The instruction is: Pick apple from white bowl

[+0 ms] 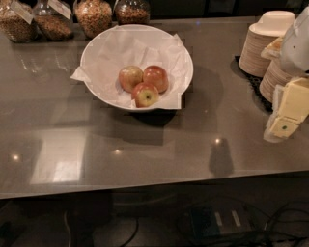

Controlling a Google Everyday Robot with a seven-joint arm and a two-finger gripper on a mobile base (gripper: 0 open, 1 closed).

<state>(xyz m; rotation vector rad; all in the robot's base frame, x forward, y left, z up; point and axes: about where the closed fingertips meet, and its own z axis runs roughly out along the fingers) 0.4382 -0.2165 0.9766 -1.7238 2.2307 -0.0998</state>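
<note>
My gripper (285, 120) hangs at the right edge of the frame, about mid-height, above the grey counter (145, 144) and well apart from the white bowl (96, 94). It holds nothing, and it is spread wide open. The white casing of my arm (297, 43) rises above it toward the upper right corner.

The white bowl sits on the counter in the upper middle of the frame, lined with crumpled white paper (125, 48) that pokes over the rim at the left and lower right. 3 apples rest on the paper, bunched together a little below the bowl's centre. The apple (155, 78) I am after (the reddest of the 3) is the right-hand one of the cluster. It touches the paler apple (130, 77) on its left and the front apple (145, 94), which shows a yellow-green patch around its stem, just below it.

Stacked beige bowls (256, 48) stand in the upper right, partly behind my arm. Jars (91, 14) of grainy food line the upper left edge. Cables (270, 231) lie in the dark below the counter, at lower right.
</note>
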